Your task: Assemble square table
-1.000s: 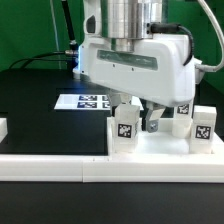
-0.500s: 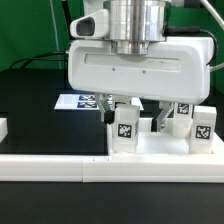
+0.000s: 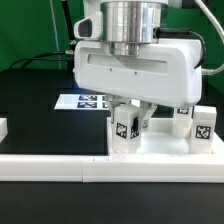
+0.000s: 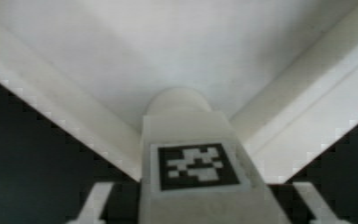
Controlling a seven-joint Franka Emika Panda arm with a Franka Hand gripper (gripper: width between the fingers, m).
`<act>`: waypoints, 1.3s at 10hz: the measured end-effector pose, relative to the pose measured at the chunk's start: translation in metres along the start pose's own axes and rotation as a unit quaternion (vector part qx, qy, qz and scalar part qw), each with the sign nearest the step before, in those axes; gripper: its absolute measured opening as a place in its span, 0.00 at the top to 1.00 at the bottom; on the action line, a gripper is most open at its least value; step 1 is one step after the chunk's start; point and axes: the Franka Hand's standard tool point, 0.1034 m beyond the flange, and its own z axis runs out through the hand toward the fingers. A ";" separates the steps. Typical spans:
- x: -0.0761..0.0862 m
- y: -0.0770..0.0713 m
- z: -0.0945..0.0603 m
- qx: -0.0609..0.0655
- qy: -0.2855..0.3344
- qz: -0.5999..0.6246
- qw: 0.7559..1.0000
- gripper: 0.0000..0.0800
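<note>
White leg block (image 3: pixel 125 127) | gripper (image 3: pixel 128 112) closed on it | wrist: tag (image 4: pixel 195 165) close-up | exterior: marker board (image 3: pixel 84 101)

A robotics lab bench — a black table (image 3: pixel 40 110) edged by a long low white border wall (image 3: pixel 50 168). A marker board (image 3: pixel 88 101) of printed tags lies flat on it, and green backdrop (image 3: pixel 70 20) and cabling (image 3: pixel 45 55) hang behind — test-rig furnishings.
</note>
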 end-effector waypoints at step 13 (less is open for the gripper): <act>0.001 -0.006 -0.005 0.004 -0.068 0.581 0.811 0.37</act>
